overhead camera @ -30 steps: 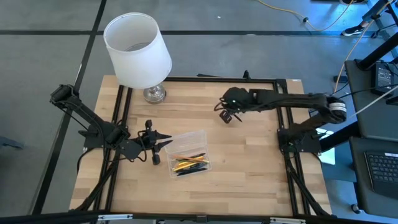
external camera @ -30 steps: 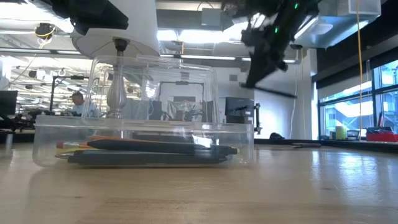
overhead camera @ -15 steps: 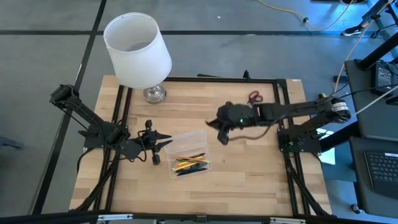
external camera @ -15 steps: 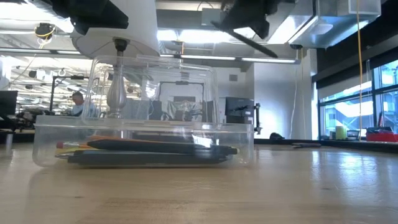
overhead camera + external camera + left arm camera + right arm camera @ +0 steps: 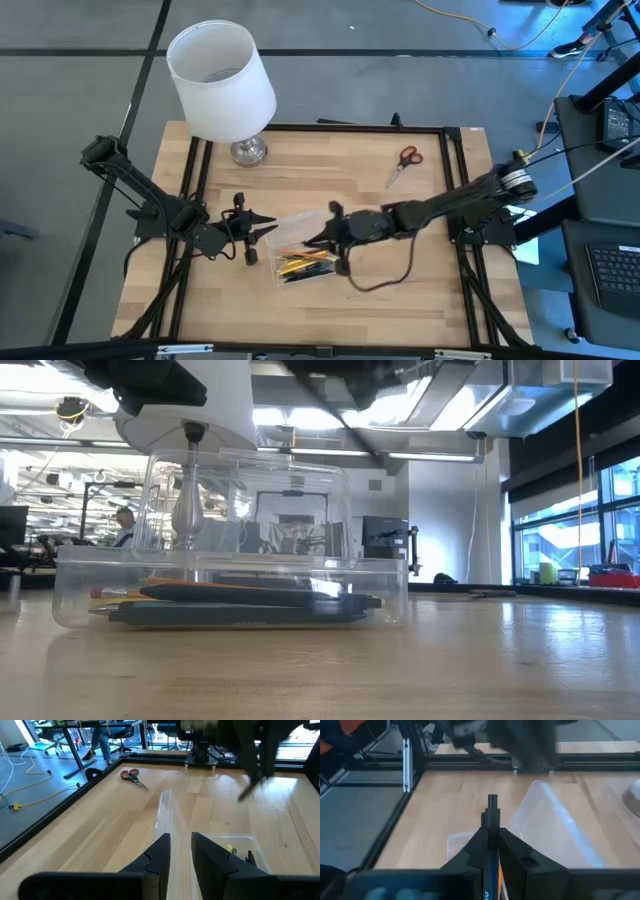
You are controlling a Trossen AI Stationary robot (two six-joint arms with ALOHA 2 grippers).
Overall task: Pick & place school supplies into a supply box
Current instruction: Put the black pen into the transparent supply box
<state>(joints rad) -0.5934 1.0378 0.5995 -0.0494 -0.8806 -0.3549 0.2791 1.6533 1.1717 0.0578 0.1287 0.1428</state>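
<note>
The clear plastic supply box [image 5: 303, 247] stands open near the table's middle with yellow, orange and dark pencils [image 5: 303, 263] lying flat inside, while the red-handled scissors [image 5: 404, 163] lie well apart.

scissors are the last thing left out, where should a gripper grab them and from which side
Take the scissors from straight above, at the pivot where the red handles meet the blades, fingers closing across the narrow width. They lie flat and closed on the bare wood near the table's far right corner, handles toward the far edge, blades angled toward the supply box. Nothing crowds them.
</note>
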